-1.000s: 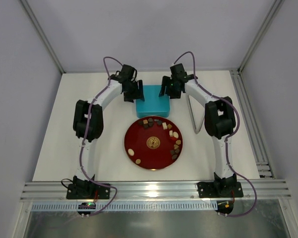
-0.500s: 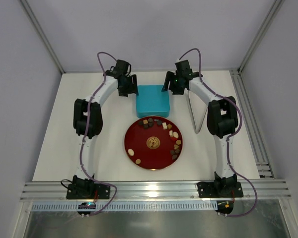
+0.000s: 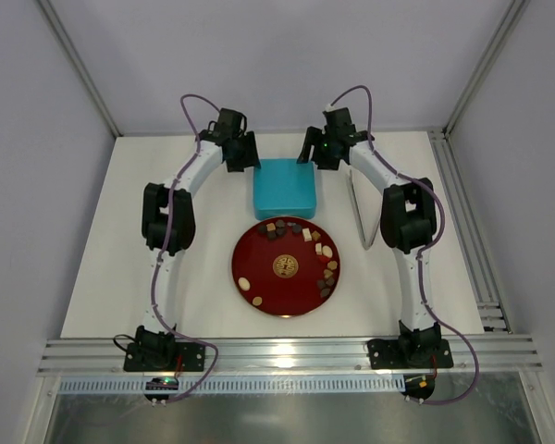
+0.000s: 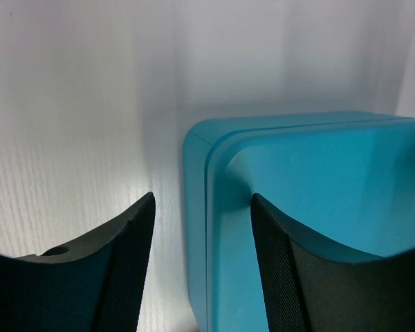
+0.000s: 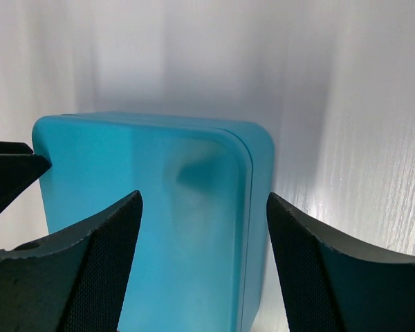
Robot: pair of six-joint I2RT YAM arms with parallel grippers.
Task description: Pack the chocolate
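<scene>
Teal box (image 3: 285, 188): it is sitting closed, lid on, at the far middle of the table (image 3: 111, 277), just beyond the red plate (image 3: 259, 268).
Left gripper (image 3: 241, 159): it is hanging over the box's far-left corner with fingers (image 4: 117, 270) spread apart, holding nothing; one second ago it was nearer the front, against the box's left edge.
Chocolates (image 3: 301, 231): they are lying on the plate, mostly along its far and right rim; none is visible in the box.
Right gripper (image 3: 314, 154): it is standing apart too, empty, over the far-right corner, after rising from the box.
Meaning: both arms are closing in on the closed box, probably to grip it.
Wrist views: they are showing the lid seam (image 5: 247, 207) near each corner, which the top view is not resolving.
Metal frame (image 3: 362, 211): it is lying right of the box.
</scene>
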